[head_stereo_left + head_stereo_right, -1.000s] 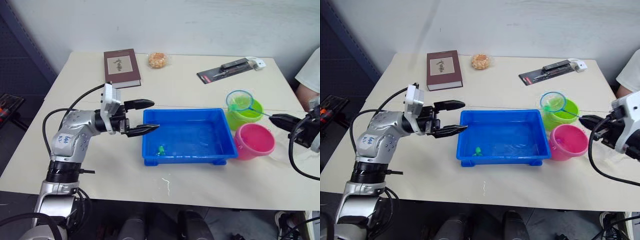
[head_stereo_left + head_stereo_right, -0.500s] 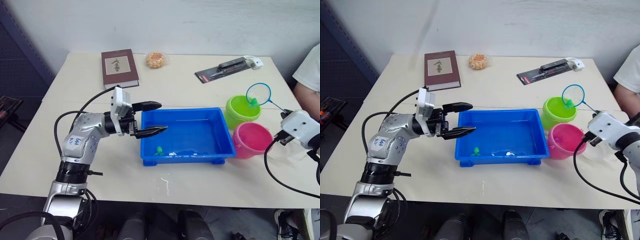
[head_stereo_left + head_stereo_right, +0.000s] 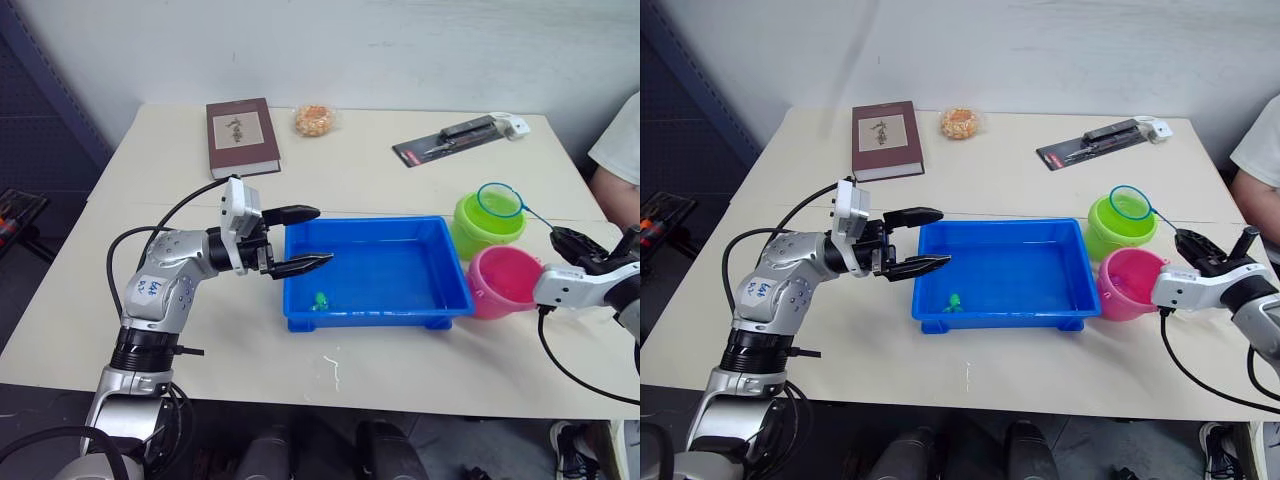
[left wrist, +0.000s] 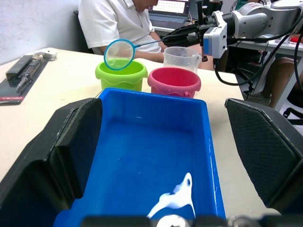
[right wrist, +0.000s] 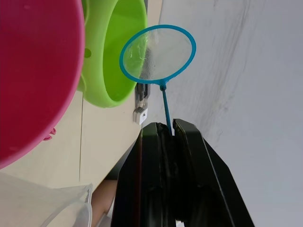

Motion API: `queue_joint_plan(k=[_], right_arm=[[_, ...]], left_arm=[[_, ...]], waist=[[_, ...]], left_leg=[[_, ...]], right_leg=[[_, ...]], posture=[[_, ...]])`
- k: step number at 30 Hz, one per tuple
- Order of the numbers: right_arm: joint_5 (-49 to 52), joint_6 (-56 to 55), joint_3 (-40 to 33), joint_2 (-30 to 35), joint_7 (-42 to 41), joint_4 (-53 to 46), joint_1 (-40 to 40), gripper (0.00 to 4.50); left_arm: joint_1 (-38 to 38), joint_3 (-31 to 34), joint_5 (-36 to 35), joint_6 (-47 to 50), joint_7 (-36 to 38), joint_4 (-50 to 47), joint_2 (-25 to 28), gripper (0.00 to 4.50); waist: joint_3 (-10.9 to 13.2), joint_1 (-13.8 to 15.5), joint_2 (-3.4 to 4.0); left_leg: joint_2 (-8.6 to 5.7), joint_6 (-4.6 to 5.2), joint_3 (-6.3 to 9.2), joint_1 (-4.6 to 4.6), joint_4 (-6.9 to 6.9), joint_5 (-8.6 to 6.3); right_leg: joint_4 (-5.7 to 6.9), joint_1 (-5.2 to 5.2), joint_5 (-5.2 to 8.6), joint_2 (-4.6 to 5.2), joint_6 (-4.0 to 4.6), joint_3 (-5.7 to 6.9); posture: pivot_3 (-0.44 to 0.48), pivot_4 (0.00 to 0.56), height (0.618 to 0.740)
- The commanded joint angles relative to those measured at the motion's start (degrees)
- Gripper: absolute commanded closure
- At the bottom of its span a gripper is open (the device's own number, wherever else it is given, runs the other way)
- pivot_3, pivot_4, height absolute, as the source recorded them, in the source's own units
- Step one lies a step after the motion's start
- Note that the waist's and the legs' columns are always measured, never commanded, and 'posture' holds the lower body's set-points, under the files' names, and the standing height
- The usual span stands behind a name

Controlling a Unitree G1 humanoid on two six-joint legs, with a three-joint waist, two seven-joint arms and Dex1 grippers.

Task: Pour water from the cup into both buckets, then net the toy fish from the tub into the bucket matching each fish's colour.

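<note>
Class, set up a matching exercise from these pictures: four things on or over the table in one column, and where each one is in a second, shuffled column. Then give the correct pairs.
Things
1. Small round hoop net with a blue rim
2. Tiny green toy fish
3. Dark red hardcover book
4. Round pink plastic bucket

Places
A. Far left part of the table
B. Held over the lime green bucket
C. Inside the shallow bright blue tub
D. Right of the tub, nearer than the green bucket

Pairs: 1-B, 2-C, 3-A, 4-D
</note>
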State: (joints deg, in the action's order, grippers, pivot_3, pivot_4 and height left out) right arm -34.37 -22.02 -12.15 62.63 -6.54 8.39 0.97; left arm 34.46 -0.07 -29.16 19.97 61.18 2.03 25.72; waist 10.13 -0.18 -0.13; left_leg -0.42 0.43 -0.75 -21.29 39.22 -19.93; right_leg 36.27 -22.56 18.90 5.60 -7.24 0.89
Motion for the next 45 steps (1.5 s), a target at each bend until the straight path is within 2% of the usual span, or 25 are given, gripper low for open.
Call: queue_joint_plan(k=[1,3,5,7,10,13,18,23,28,32,36,42,45], right_arm=[[4.6,0.2,-4.4,-0.7,0.1,-1.6,0.1,4.5],[14.5,2.7,-6.5,-4.3,-4.0,-4.5,1.5,4.5],[27.5,7.8,-7.6,-7.4,-11.8,-8.8,2.9,4.5],[42.0,17.7,-8.3,-9.0,-20.7,-15.3,3.7,4.5],[58.6,34.4,-7.8,-6.5,-32.2,-26.2,2.6,4.5],[65.0,45.4,-4.6,-4.3,-35.8,-32.4,3.3,4.5],[61.5,54.8,6.6,-3.6,-36.5,-35.5,8.5,4.5],[55.8,58.9,18.1,-4.2,-38.7,-34.9,14.6,4.5],[49.8,60.1,25.0,-7.0,-39.3,-31.7,21.9,4.5],[47.8,61.3,29.4,-8.3,-42.3,-31.9,24.5,4.5],[50.9,65.4,30.0,-13.1,-44.1,-32.6,27.5,4.5],[52.8,68.4,28.3,-13.3,-47.1,-33.0,29.0,4.5],[56.5,71.0,23.5,-14.1,-47.2,-33.2,27.9,4.5]], left_arm=[[0.5,0.6,-0.2,-0.8,0.3,-1.3,0.5,0.06],[0.3,0.9,-0.1,-1.0,0.7,-1.3,1.0,0.06],[-0.2,1.5,-0.2,-1.3,1.5,-1.2,2.2,0.06],[-1.3,2.9,-1.0,-1.7,3.4,-1.5,4.2,0.06],[-3.7,5.6,-3.1,-1.8,6.8,-2.3,8.0,0.06],[-5.8,6.4,-2.8,-0.9,9.2,-2.5,12.3,0.06],[-8.9,6.7,0.0,-2.0,11.0,-2.4,18.2,0.06],[-11.6,6.1,1.9,-1.6,11.1,-5.6,22.4,0.06],[-14.7,5.7,1.5,0.7,9.2,-11.2,23.2,0.06],[-15.9,5.7,1.9,1.1,8.1,-12.5,23.0,0.06],[-16.0,6.0,1.1,1.9,6.6,-13.3,22.2,0.06],[-15.5,6.2,0.9,2.1,6.1,-12.9,21.9,0.06],[-15.1,6.6,-0.4,3.1,5.4,-12.9,21.1,0.06]], waist=[[0.0,0.0,0.0],[0.0,0.0,-0.01],[0.0,-0.2,-0.01],[0.0,-0.6,0.0],[0.0,-0.9,0.07],[0.0,-0.8,0.06],[0.0,-0.1,0.06],[0.0,0.1,0.05],[0.0,0.0,0.05],[0.0,0.0,0.05],[0.0,0.0,0.05],[0.0,0.0,0.05],[0.0,0.1,0.05]], left_leg=[[0.0,0.0,0.0,0.0,0.0,0.0],[0.0,0.0,0.0,0.0,0.0,0.0],[0.06,-0.01,0.02,0.01,0.0,0.01],[0.1,-0.03,0.01,0.06,0.0,0.01],[0.13,-0.03,0.08,0.06,-0.02,0.01],[0.13,-0.02,0.18,0.04,-0.01,0.01],[0.1,0.0,0.26,0.03,-0.01,-0.01],[0.06,0.01,0.29,-0.08,-0.02,-0.02],[0.06,0.02,0.27,-0.11,-0.02,-0.02],[0.08,0.0,0.29,-0.15,-0.03,-0.03],[0.07,0.01,0.28,-0.15,-0.02,-0.03],[0.07,0.0,0.29,-0.16,-0.02,-0.03],[0.06,0.01,0.3,-0.17,-0.02,-0.03]], right_leg=[[0.0,0.0,0.0,0.0,0.0,0.0],[0.0,0.0,0.0,0.0,0.0,-0.01],[-0.03,0.04,0.0,-0.06,0.0,0.02],[0.0,0.06,0.0,-0.11,0.0,0.01],[0.03,0.06,0.0,-0.07,0.0,0.04],[-0.03,0.1,0.0,0.04,0.0,0.09],[-0.16,0.13,-0.02,0.27,0.04,0.11],[-0.25,0.08,-0.02,0.32,0.04,0.16],[-0.23,0.02,-0.02,0.37,0.04,0.16],[-0.23,-0.02,-0.02,0.34,0.04,0.18],[-0.22,-0.01,-0.02,0.32,0.04,0.2],[-0.24,-0.02,-0.02,0.33,0.04,0.22],[-0.24,-0.01,-0.02,0.34,0.04,0.23]], posture=[[0.0,0.15,0.738],[0.0,0.15,0.738],[0.0,0.15,0.738],[0.0,0.15,0.738],[0.0,0.15,0.738],[0.0,0.15,0.738],[0.0,0.15,0.738],[0.0,0.15,0.738],[0.0,0.15,0.738],[0.0,0.15,0.738],[0.0,0.15,0.738],[0.0,0.15,0.738],[0.0,0.15,0.738]])
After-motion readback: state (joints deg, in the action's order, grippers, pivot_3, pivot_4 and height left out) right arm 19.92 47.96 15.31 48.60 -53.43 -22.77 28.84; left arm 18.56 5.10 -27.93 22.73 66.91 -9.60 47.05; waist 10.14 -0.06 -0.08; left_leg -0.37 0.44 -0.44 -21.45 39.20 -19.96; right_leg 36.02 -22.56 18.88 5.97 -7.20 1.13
